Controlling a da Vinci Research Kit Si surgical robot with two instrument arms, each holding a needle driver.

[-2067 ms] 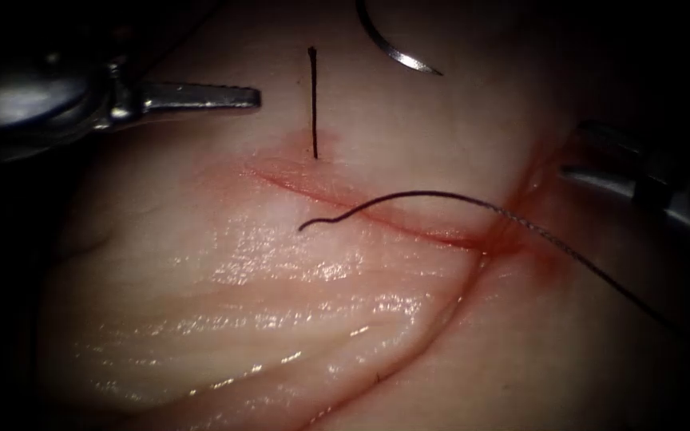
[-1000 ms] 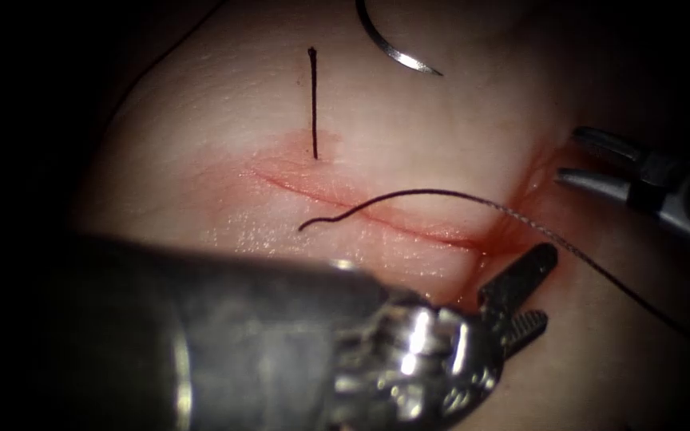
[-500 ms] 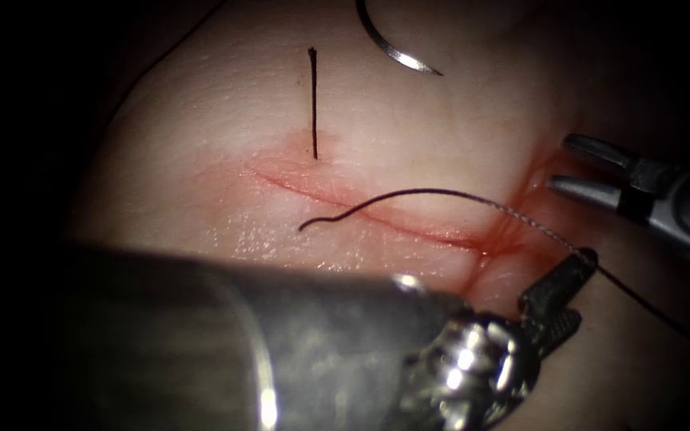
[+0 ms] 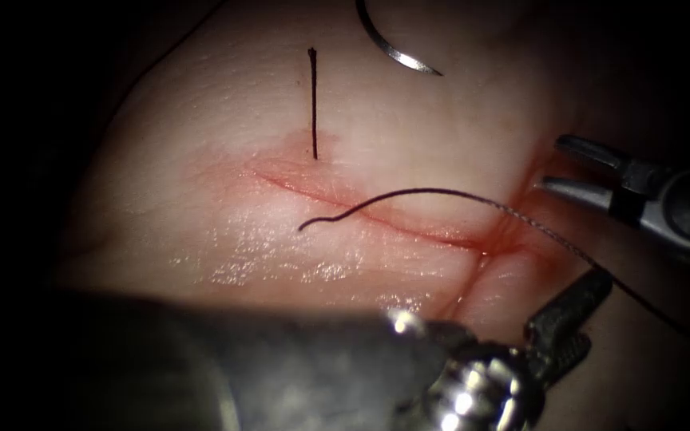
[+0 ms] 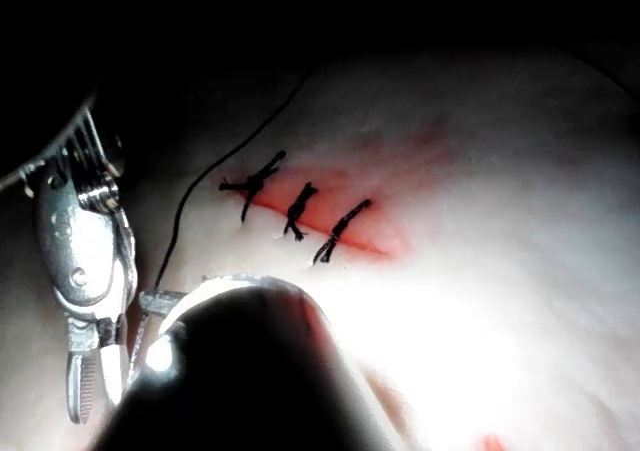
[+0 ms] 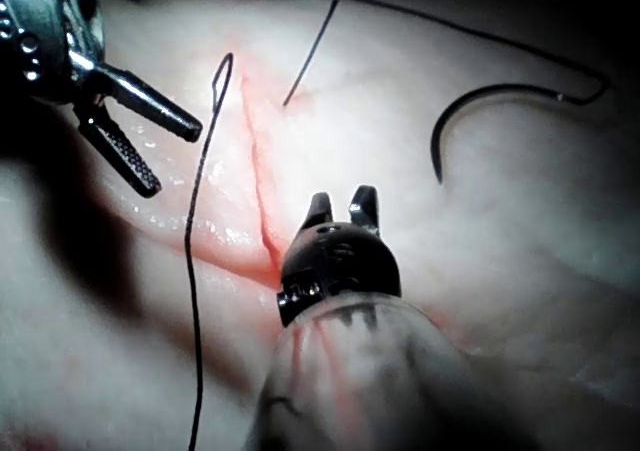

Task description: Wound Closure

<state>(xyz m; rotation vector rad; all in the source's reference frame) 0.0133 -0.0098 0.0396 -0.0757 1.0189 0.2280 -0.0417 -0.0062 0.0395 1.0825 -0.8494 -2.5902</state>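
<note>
- Endoscope view: the left tool (image 4: 573, 319) now reaches in from the lower edge, its long shaft lying across the foot of the picture. About two seconds ago it sat at the upper left, well away from the cut (image 4: 361, 209); over the last second its tip has crept rightward, towards the thread (image 4: 473, 199).
- Its jaws stand parted and grip nothing. The upper jaw's tip lies just beside the thread where the strand runs off to the lower right (whether they touch I cannot tell).
- The right tool (image 4: 557, 164) waits at the right end of the cut, jaws apart and empty. It has edged slightly leftward in the last second.
- The needle (image 4: 393, 44) lies free on the tissue (image 4: 201, 199) above the cut, held by neither tool and not in the tissue; it has not stirred across the frames.
- The thread passes over the cut's right end and runs off to the lower right, with its loose tail curling left over the cut. A short cut end of thread (image 4: 313, 104) stands just above the cut's left part, unchanged.
- Right wrist view: the left tool (image 6: 140, 136) shows both jaws spread on the near side of the thread (image 6: 200, 251), with the needle (image 6: 480, 111) lying apart.
- My reading: the left tool's approach has brought both empty tools close to the thread, not the needle.
</note>
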